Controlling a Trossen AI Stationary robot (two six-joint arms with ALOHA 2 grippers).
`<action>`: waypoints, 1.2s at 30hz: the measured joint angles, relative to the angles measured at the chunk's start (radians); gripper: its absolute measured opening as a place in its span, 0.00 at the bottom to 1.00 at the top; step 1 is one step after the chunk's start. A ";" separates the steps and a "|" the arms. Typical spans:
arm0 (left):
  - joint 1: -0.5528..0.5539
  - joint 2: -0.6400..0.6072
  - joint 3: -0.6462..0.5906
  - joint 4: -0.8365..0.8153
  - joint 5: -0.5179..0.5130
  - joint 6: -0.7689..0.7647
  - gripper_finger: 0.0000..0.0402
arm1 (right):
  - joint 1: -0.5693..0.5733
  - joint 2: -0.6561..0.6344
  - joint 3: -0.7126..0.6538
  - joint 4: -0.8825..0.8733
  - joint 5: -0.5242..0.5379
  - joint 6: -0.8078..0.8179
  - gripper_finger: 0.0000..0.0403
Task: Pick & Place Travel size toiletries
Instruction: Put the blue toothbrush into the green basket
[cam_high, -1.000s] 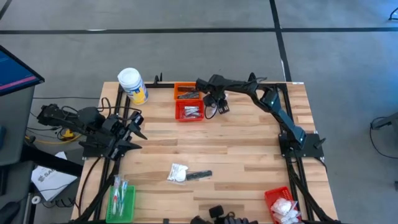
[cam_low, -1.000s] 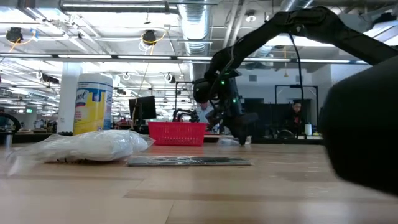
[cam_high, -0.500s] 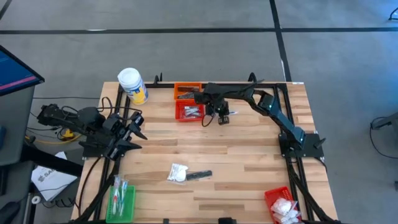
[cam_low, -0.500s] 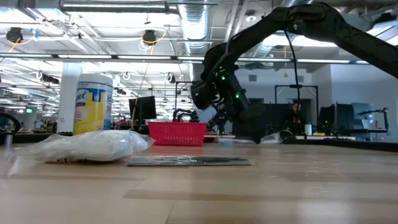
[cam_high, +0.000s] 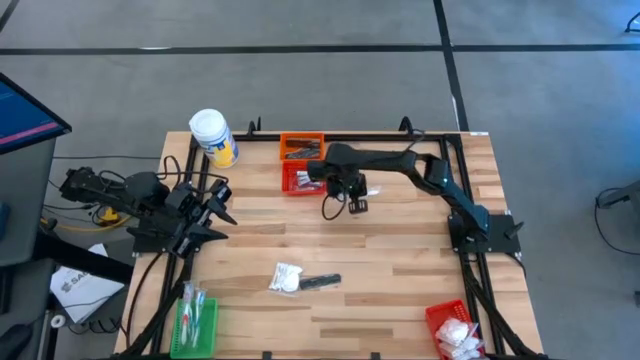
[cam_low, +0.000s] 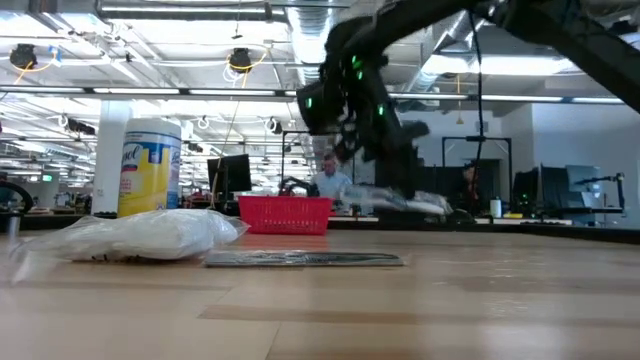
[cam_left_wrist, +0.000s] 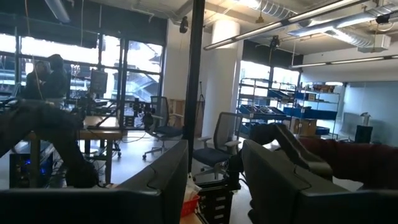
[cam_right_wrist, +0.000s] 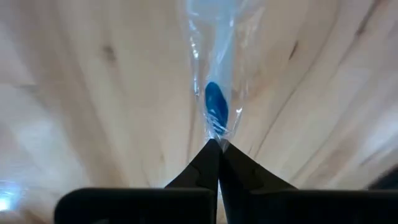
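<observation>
My right gripper (cam_high: 350, 197) hangs over the table just right of the red basket (cam_high: 303, 178) and is shut on a clear-plastic packet (cam_right_wrist: 214, 93) with a blue piece inside; the low view shows the packet (cam_low: 400, 200) above the tabletop. A white packet (cam_high: 285, 277) and a dark slim tube (cam_high: 321, 282) lie flat on the wood nearer the front edge; the low view shows that white packet (cam_low: 140, 235) and the tube (cam_low: 300, 259) too. My left gripper (cam_left_wrist: 214, 180) waits open at the table's left edge (cam_high: 205, 210). My right gripper pinches the clear packet by one end (cam_right_wrist: 216, 132) between its two shut fingertips (cam_right_wrist: 205, 158), coming from above and pointing down. The packet hangs below the fingers, lifted clear of the wood, with the blue piece just past the pinch.
An orange basket (cam_high: 301, 147) sits behind the red one at the far edge. A white jar with yellow label (cam_high: 212, 135) stands at the far left corner. A green basket (cam_high: 195, 322) and another red basket (cam_high: 452, 328) sit at the near corners.
My right gripper has moved from beside the red basket a little toward the near edge and has risen from table height, carrying the clear packet up off the wood. The left arm has kept still.
</observation>
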 joint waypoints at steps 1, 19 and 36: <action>0.000 0.000 0.000 0.000 0.000 0.000 0.37 | 0.009 -0.022 0.000 0.000 0.000 0.008 0.00; 0.000 0.000 0.000 0.000 -0.007 0.045 0.37 | 0.199 -0.575 0.002 0.417 0.005 0.334 0.00; -0.001 0.189 0.000 0.006 -0.281 0.348 0.37 | 0.458 -0.470 0.001 0.979 0.140 0.319 0.00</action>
